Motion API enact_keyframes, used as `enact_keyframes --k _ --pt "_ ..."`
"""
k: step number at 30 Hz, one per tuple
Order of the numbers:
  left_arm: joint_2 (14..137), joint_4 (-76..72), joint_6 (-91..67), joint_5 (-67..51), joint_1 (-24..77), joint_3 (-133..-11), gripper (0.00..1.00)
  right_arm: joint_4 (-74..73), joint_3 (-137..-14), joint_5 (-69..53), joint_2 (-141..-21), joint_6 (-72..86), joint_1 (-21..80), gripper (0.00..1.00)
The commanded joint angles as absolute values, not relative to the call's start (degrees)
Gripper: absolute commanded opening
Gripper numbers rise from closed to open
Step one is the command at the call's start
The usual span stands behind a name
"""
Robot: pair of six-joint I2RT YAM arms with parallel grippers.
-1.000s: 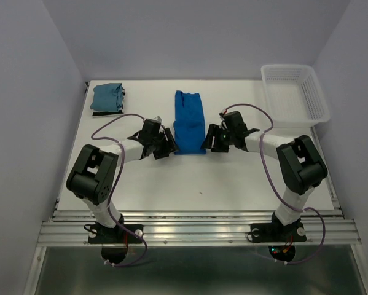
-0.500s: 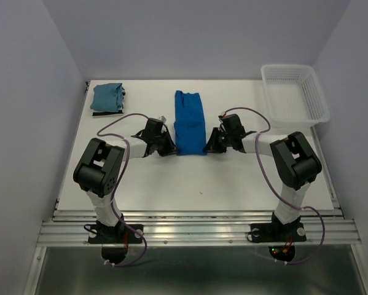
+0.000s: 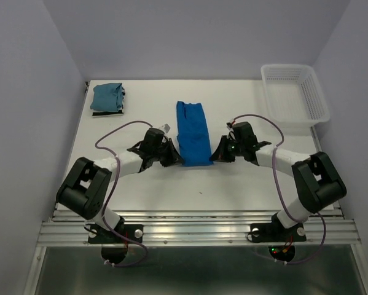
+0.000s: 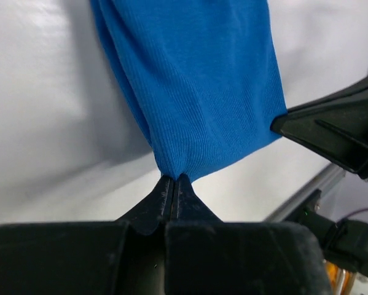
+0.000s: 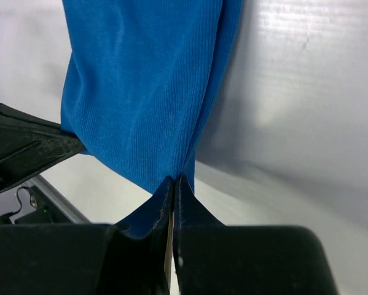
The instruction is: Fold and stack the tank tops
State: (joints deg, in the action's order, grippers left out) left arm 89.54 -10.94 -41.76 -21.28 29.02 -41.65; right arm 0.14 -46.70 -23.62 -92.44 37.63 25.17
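The royal blue tank top (image 3: 193, 132) lies as a long narrow strip in the middle of the table, running from far to near. My left gripper (image 3: 179, 161) is shut on its near left corner. In the left wrist view the fingertips (image 4: 173, 179) pinch the blue fabric (image 4: 196, 80). My right gripper (image 3: 213, 158) is shut on the near right corner. Its wrist view shows the blue cloth (image 5: 140, 80) bunched into the closed tips (image 5: 174, 179). A folded teal tank top (image 3: 107, 97) rests at the back left, with a dark fabric edge (image 3: 107, 113) showing under it.
A white lattice basket (image 3: 294, 92) stands at the back right corner. Purple walls close in the table on three sides. The metal rail (image 3: 196, 224) runs along the near edge by the arm bases.
Both grippers went from open beside the blue top to shut on its near corners. The arms have drawn back toward the near edge, and the top has slid that way with them.
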Motion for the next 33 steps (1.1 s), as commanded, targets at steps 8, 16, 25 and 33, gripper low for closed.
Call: enact_keyframes --k 8,16,25,33 --pt "68.92 -1.60 -48.16 -22.59 37.26 -39.54 0.00 -22.66 -43.50 -25.67 -68.66 33.66 25.22 0.01" --pt "64.07 6.59 -45.09 -17.94 37.35 -50.62 0.00 -29.97 -53.61 -18.37 -65.21 32.70 25.22 0.01" --pt "69.96 5.81 -44.56 -16.44 32.70 -55.11 0.00 -29.97 -64.50 -20.38 -75.31 29.36 23.91 0.01" --pt "77.68 2.03 -42.10 -22.14 27.34 -56.95 0.00 -29.53 -71.27 -25.66 -84.98 29.09 19.78 0.01"
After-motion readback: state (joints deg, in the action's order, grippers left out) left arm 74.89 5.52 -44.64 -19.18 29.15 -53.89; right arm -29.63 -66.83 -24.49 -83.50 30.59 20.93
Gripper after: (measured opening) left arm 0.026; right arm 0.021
